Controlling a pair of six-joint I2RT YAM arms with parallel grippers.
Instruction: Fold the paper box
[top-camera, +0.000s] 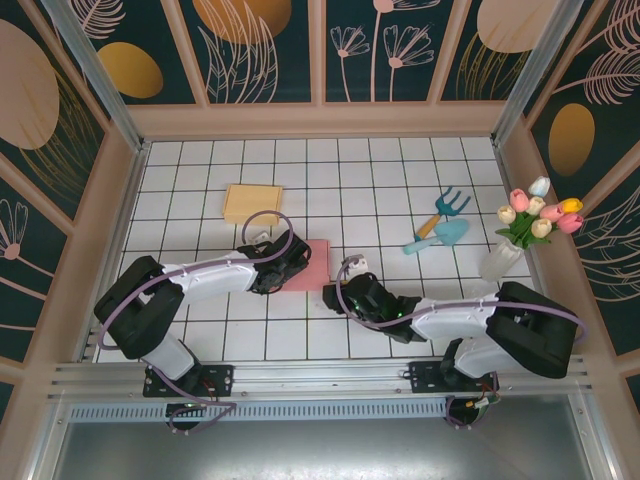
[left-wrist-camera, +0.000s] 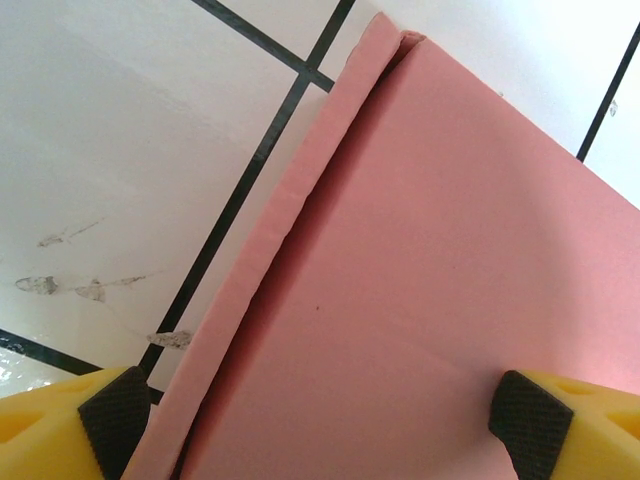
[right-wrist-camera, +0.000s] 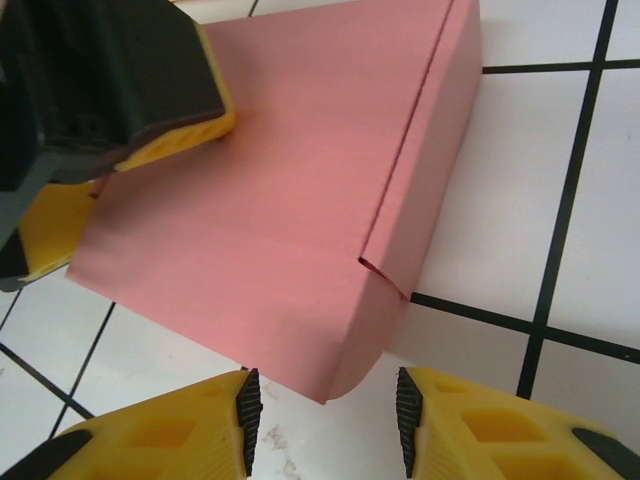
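The box (top-camera: 310, 262) is looking almost folded.
It is lying under the left gripper (left-wrist-camera: 320, 420), spread wide and gripping nothing, straddling a gaping side flap (left-wrist-camera: 260, 280); the right gripper (right-wrist-camera: 322, 410), half-spread and empty, is hovering at its corner. The flap probably needs tucking.

Pink box (left-wrist-camera: 420, 300) cropped at the lower edge between the left fingers (left-wrist-camera: 115, 425), its far corner hidden beneath those fingers in the right wrist view

The paper box (top-camera: 312, 262) lies on the surface (top-camera: 380, 180), left claw (top-camera: 283, 268) over its left edge, right claw (top-camera: 333, 296) at its near corner.
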